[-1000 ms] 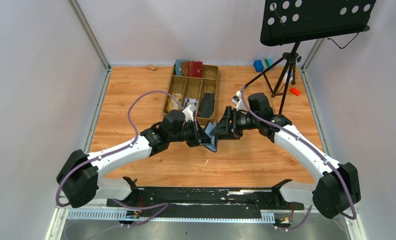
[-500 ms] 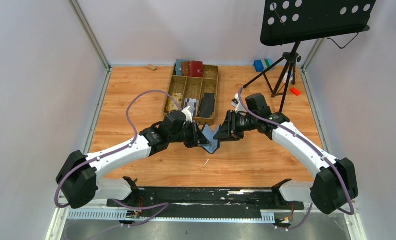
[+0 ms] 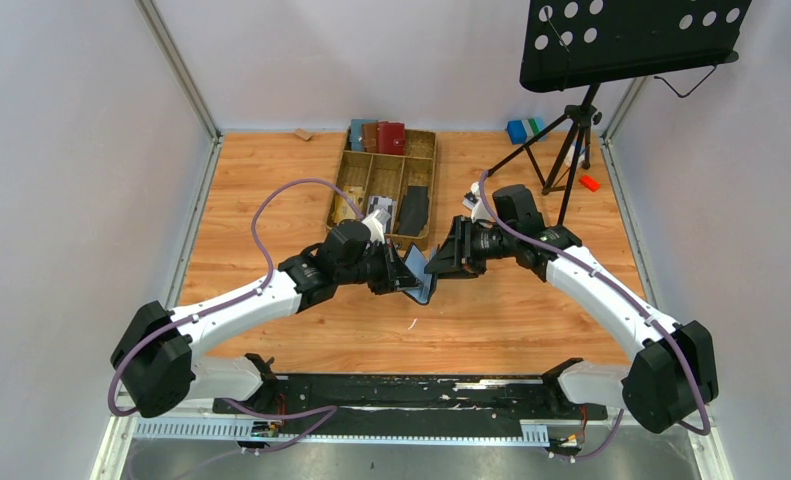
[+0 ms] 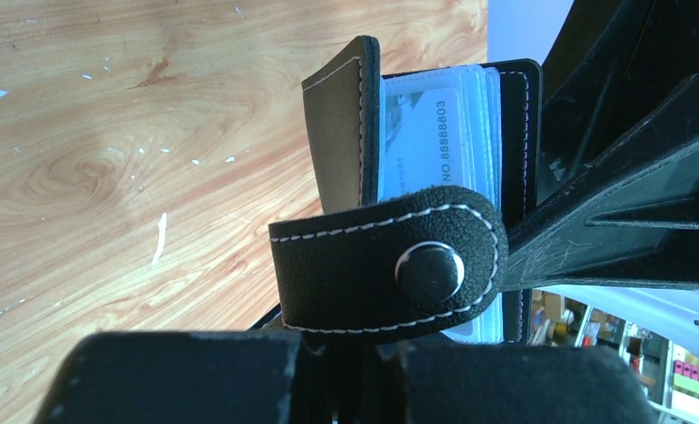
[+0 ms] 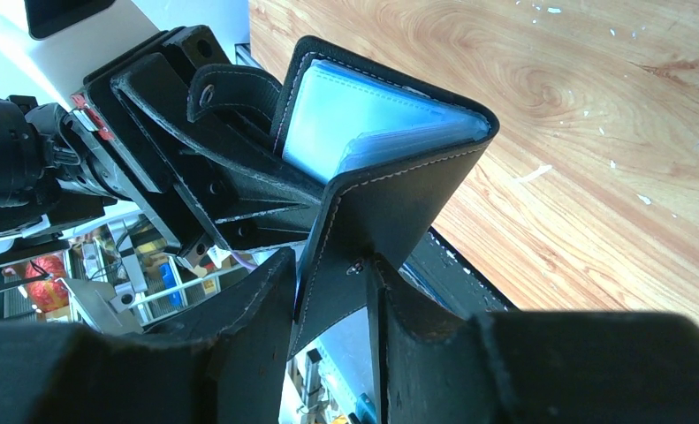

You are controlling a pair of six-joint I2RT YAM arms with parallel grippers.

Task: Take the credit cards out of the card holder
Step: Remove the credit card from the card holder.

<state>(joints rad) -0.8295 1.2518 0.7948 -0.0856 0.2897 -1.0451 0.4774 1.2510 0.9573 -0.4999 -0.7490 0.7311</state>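
Card holder [image 3: 420,283] hangs in mid-air between the arms, above the table [image 3: 271,180] and just in front of the tray [image 3: 346,190]. The left gripper [image 3: 403,280] stays clamped on its back cover, beside the snap tab [image 4: 390,265]. Here's the change: the right gripper [image 5: 332,265], jaws wide a second ago, is now closing on the front cover, and the holder stands open. The blue sleeve pages [image 5: 363,124] are exposed, with the credit cards [image 4: 434,141] showing inside. None are out yet, and I'd say pulling one comes next.
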